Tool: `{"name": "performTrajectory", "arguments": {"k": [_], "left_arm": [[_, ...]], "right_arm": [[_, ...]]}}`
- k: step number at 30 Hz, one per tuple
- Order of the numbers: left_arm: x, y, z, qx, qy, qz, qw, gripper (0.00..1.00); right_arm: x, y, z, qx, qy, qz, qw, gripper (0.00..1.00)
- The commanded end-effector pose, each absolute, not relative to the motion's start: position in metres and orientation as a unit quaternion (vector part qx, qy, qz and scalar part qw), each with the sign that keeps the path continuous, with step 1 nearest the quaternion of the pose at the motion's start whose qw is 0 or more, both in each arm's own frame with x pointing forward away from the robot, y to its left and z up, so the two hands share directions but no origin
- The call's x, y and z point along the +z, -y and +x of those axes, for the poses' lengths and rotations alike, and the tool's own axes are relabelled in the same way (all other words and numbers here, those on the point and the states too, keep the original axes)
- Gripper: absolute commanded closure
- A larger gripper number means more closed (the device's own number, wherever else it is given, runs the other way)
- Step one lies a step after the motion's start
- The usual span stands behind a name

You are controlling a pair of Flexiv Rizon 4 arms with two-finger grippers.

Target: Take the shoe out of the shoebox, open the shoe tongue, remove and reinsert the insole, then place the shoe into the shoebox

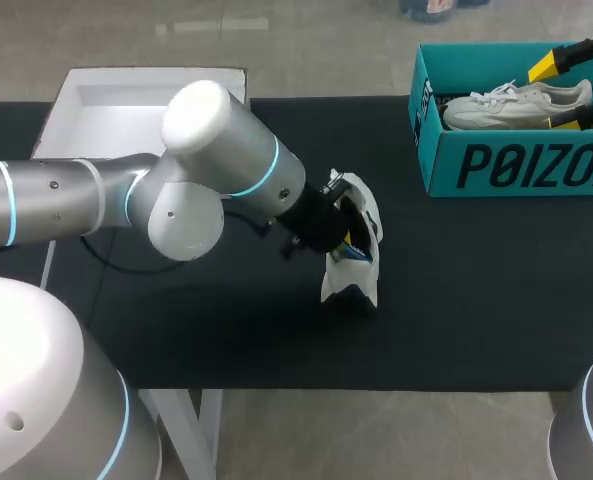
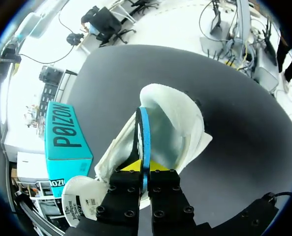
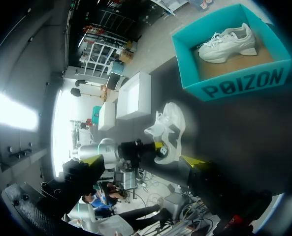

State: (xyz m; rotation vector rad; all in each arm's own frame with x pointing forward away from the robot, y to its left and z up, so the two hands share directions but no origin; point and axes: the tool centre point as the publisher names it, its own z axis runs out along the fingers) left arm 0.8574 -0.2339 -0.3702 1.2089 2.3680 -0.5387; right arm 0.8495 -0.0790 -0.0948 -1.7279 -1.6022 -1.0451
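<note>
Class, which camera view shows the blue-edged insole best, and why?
The left wrist view: the insole stands edge-on between the left gripper's fingers, inside the shoe. In the head view the arm hides most of it; in the right wrist view it is too small to tell.

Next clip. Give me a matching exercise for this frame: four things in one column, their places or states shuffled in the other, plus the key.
Things
1. insole
2. shoe holding the insole
3. other shoe
4. right pincer

Places or states
A. inside the teal shoebox
B. open, holding nothing
C. out on the black table
D. clamped in the left pincer

Pairs: 1-D, 2-C, 3-A, 4-B
</note>
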Motion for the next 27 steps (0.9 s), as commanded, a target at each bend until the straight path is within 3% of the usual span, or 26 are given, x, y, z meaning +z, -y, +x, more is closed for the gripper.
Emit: {"name": "performTrajectory", "arguments": {"k": [1,9,10,14,16,18,19,22,23,24,27], "left_arm": [[-0.379,0.244,0.866,-0.188,-0.857,0.429,0.216,1.0],[-0.373,0.24,0.863,-0.195,-0.86,0.423,0.209,1.0],[-0.371,0.24,0.859,-0.198,-0.859,0.425,0.207,0.64],[-0.363,0.236,0.848,-0.201,-0.855,0.432,0.206,0.08],[-0.36,0.233,0.844,-0.206,-0.852,0.435,0.207,0.16],[-0.356,0.231,0.842,-0.21,-0.85,0.435,0.208,0.5],[-0.355,0.23,0.841,-0.211,-0.85,0.436,0.209,0.55],[-0.35,0.229,0.837,-0.215,-0.847,0.438,0.212,0.8],[-0.349,0.229,0.837,-0.216,-0.845,0.439,0.213,0.94],[-0.349,0.229,0.836,-0.216,-0.845,0.44,0.214,1.0],[-0.354,0.232,0.838,-0.219,-0.846,0.441,0.207,1.0]], "right_arm": [[-0.095,0.079,0.85,-0.388,0.597,-0.645,0.278,0.0],[-0.095,0.079,0.85,-0.388,0.597,-0.645,0.278,0.0],[-0.095,0.079,0.85,-0.388,0.597,-0.645,0.278,0.0],[-0.095,0.079,0.85,-0.388,0.597,-0.645,0.278,0.0],[-0.095,0.079,0.85,-0.388,0.597,-0.645,0.278,0.0],[-0.095,0.079,0.85,-0.388,0.597,-0.645,0.278,0.0],[-0.095,0.079,0.85,-0.388,0.597,-0.645,0.278,0.0],[-0.095,0.079,0.85,-0.388,0.597,-0.645,0.278,0.0],[-0.095,0.079,0.85,-0.388,0.597,-0.645,0.278,0.0],[-0.095,0.079,0.85,-0.388,0.597,-0.645,0.278,0.0],[-0.095,0.079,0.85,-0.388,0.597,-0.645,0.278,0.0]]}}
